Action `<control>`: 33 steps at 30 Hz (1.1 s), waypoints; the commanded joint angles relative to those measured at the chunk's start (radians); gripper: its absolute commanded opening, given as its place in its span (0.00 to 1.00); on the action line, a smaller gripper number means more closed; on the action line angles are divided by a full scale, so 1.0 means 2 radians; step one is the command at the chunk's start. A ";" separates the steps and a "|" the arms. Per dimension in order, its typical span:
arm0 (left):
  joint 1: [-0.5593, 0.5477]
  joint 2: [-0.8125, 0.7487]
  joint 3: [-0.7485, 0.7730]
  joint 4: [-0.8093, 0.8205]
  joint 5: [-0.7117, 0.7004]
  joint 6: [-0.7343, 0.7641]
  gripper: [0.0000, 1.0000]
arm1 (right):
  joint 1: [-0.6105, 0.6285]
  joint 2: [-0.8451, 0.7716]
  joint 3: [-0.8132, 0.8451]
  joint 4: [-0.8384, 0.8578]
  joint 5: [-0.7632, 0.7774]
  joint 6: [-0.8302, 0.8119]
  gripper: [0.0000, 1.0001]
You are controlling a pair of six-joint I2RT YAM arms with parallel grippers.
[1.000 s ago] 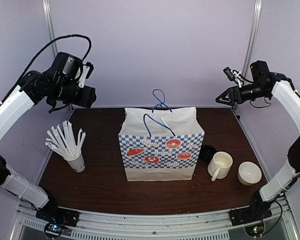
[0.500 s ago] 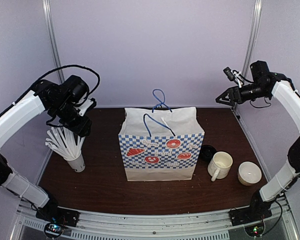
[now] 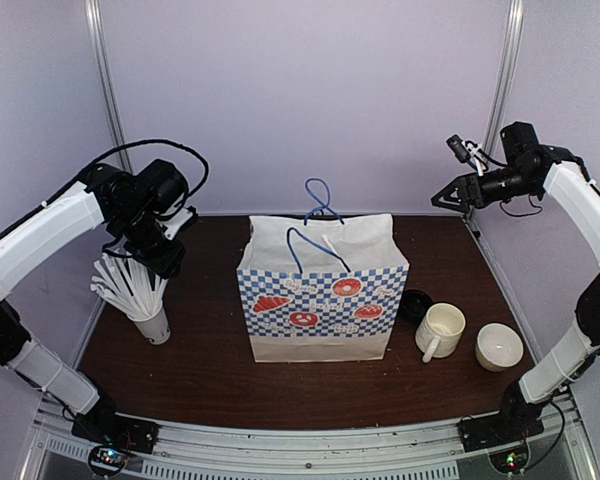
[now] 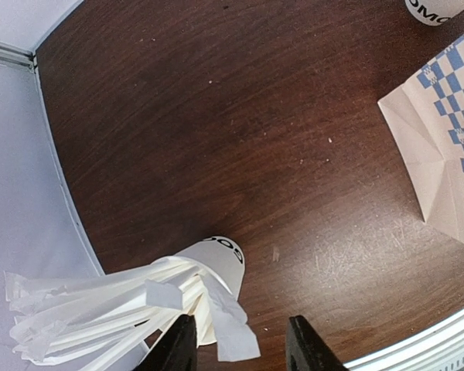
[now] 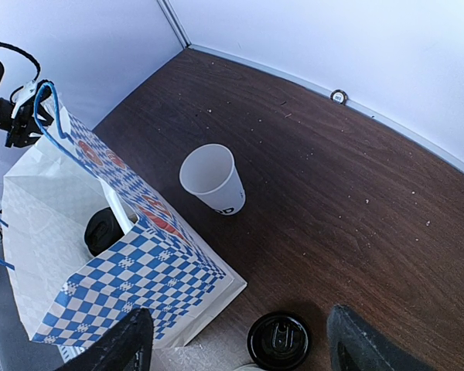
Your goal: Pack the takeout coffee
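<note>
Bag (image 3: pixel 320 300) hides the paper cup (image 5: pixel 213 179) from the top camera.
Left gripper (image 4: pixel 240 349) half open, right gripper (image 5: pixel 243 344) wide open; both hold nothing.

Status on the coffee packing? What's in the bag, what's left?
Done: a black lid shows inside the bag, likely a lidded cup already packed.
In hand: nothing. Both grippers are open, the left gripper above the straw cup, the right gripper raised at the side.
Left: an open cup stands behind the bag without a lid, and a loose lid lies on the table beside the bag.
</note>
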 commanded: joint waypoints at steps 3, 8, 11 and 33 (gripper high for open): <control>0.000 0.011 -0.008 0.005 -0.020 0.011 0.39 | -0.003 -0.007 0.000 0.001 -0.009 0.000 0.81; 0.000 0.013 -0.006 0.006 -0.024 0.016 0.29 | -0.003 -0.008 -0.003 0.003 -0.009 0.001 0.80; 0.000 0.014 -0.009 0.009 -0.034 0.017 0.29 | -0.003 -0.009 -0.005 0.004 -0.009 0.001 0.80; -0.005 -0.047 0.093 -0.093 -0.030 0.010 0.03 | -0.002 0.011 0.017 -0.006 -0.014 0.003 0.80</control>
